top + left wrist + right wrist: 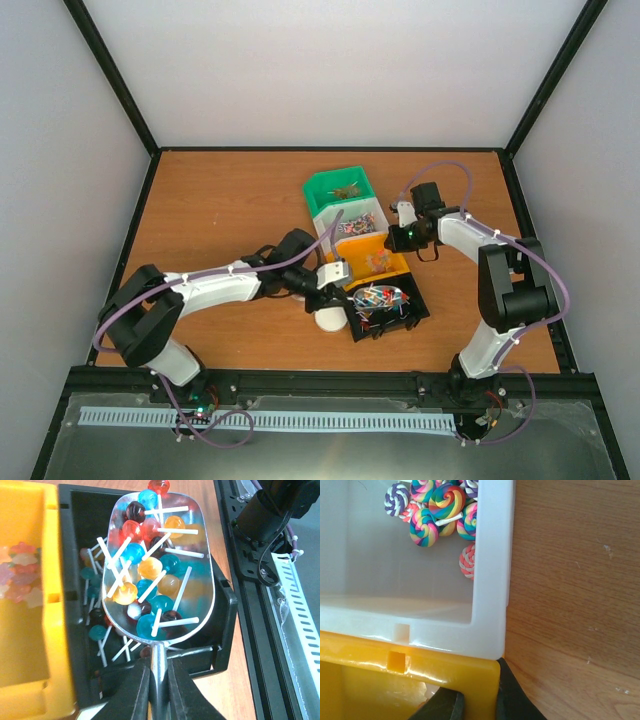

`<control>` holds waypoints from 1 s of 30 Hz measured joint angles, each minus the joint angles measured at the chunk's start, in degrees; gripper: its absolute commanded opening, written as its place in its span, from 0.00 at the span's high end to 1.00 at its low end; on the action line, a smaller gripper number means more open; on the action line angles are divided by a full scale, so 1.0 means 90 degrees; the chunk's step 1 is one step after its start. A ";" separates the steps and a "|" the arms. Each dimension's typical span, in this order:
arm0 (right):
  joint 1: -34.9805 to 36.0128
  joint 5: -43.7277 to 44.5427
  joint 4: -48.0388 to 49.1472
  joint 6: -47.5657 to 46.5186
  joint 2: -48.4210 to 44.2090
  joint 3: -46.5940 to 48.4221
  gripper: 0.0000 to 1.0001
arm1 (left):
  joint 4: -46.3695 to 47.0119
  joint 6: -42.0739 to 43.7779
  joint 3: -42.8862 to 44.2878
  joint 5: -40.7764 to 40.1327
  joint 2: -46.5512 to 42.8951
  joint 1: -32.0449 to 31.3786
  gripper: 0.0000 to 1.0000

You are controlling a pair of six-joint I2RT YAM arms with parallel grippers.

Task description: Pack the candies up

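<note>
The left hand point(159, 690) is clamped tight on the thin handle of a metal scoop point(165, 580), which sits level and heaped with the candies point(136, 551): round sweets on white sticks in red, blue, orange and dark colours. The scoop hangs just above the black bin point(226, 605), where more of the same candies lie loose on the bottom. The right hand point(477, 700) is closed on the corner of the yellow bin point(365, 680), one finger inside the wall and one outside, apparently steadying the row of bins. Beside it, the white bin point(492, 555) holds swirled rainbow sweets point(436, 502).

The load is the main risk. One red sweet reaches past the scoop's front lip, so a tilt or a quick swing would probably spill it onto the surface point(220, 200). The handle is narrow and smooth, and it could twist in the grip under the weight. In the overhead view, a small pale round container point(330, 316) stands near the left hand; its mouth looks narrower than the scoop, so a pour there could miss.

No brand, label or writing is readable in any view.
</note>
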 measured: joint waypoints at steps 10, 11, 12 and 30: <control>0.0000 -0.0007 -0.0005 -0.0017 0.0017 0.0022 0.97 | -0.0940 0.0165 0.0034 0.0034 -0.0784 0.0840 0.99; 0.0000 -0.0007 -0.0010 -0.0019 0.0022 0.0027 0.97 | -0.1071 0.0197 0.0032 0.0034 -0.0884 0.0920 0.99; 0.0000 -0.0007 -0.0010 -0.0022 0.0024 0.0029 0.97 | -0.1214 0.0243 0.0032 0.0032 -0.0986 0.0996 0.99; 0.0002 -0.0022 -0.0068 -0.0070 0.0129 0.0165 0.97 | -0.3840 0.1848 -0.0493 0.0209 -0.3291 0.2820 0.99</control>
